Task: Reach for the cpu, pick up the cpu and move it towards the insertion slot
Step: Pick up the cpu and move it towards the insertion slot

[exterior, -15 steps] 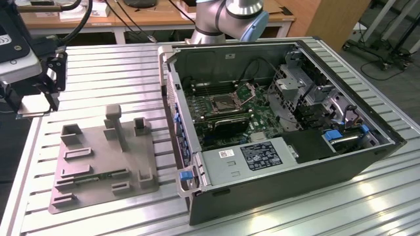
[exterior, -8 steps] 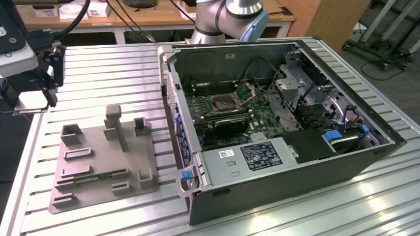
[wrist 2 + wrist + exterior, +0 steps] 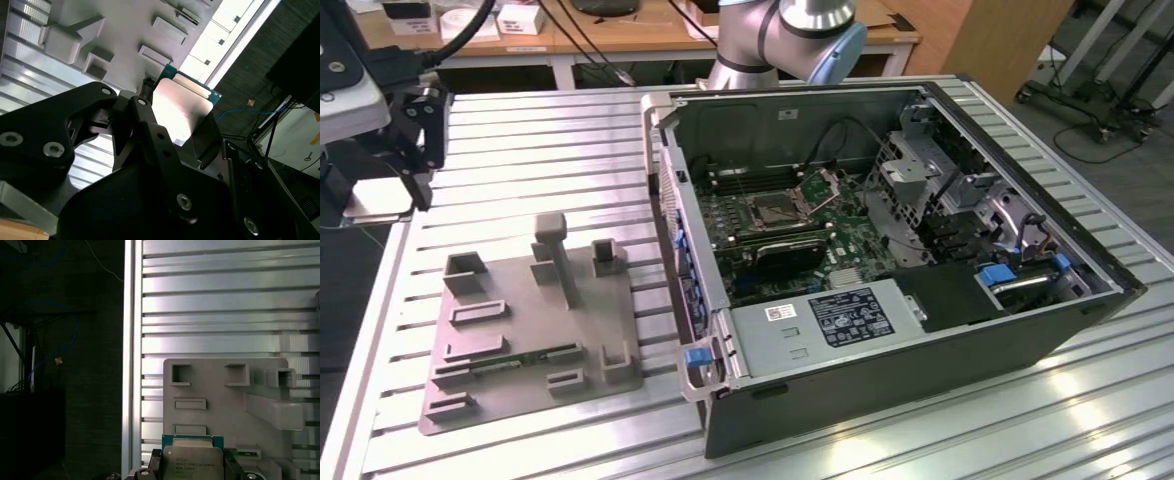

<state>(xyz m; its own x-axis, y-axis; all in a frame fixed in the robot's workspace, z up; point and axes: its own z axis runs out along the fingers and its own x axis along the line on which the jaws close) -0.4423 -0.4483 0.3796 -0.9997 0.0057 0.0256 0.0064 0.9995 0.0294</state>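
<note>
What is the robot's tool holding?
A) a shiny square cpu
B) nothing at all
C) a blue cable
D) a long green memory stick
A: in both wrist views the tool is shut on the cpu, clamped by its edges with its shiny metal top showing.

robotics lab, slatted aluminium bench (image 3: 520, 140), opened computer case (image 3: 921, 372), cabled desk (image 3: 640, 36) behind
</note>
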